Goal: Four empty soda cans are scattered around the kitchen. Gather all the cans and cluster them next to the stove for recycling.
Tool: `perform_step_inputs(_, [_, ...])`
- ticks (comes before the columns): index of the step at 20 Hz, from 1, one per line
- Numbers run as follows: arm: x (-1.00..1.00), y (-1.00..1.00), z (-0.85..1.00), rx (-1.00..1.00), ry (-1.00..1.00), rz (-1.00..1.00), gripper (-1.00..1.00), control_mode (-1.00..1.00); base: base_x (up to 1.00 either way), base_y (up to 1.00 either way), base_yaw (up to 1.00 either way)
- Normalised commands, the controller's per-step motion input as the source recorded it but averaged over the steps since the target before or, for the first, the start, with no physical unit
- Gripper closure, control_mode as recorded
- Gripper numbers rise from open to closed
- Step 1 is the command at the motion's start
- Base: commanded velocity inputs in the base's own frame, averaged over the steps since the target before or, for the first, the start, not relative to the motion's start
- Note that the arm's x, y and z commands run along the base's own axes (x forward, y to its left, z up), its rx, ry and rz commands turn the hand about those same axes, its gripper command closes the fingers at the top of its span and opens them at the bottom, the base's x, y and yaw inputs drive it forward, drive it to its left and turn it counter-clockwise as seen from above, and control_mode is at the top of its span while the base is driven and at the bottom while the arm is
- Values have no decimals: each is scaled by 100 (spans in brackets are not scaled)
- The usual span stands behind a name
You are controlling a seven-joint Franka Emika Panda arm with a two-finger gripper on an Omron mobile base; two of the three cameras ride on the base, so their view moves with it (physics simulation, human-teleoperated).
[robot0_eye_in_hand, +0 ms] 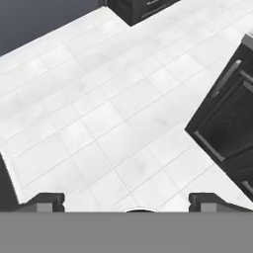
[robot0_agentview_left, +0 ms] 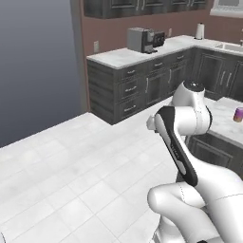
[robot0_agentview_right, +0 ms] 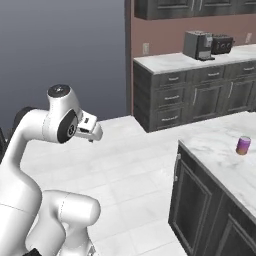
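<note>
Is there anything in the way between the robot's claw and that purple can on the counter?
Nothing visible blocks it. The purple can stands alone on the marble island counter, and the open gripper hangs over bare floor, well short of it.

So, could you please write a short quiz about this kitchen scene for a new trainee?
1. True or false: the purple can stands upright on the marble island counter.
2. Which machine stands on the far counter by the wall? A) coffee machine B) blender C) kettle
3. Fill the gap: the gripper looks down at the white tiled floor, and its jaws are ____.

Key:
1. True.
2. A, the coffee machine.
3. Open, with nothing between the fingers.
</note>
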Motion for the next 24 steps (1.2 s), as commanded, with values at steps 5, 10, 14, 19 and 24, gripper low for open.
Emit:
perform_step_inputs(5, [0,0,0,0,0,0,-100,100,42,45,-31])
perform_step_inputs(10, [0,0,0,0,0,0,-100,100,42,40,-33])
perform_step_inputs(14, [0,0,0,0,0,0,-100,100,43,48,-28])
perform_step_inputs(19, [0,0,0,0,0,0,-100,100,50,53,-25])
perform_step_inputs(24, [0,0,0,0,0,0,-100,100,54,53,-23])
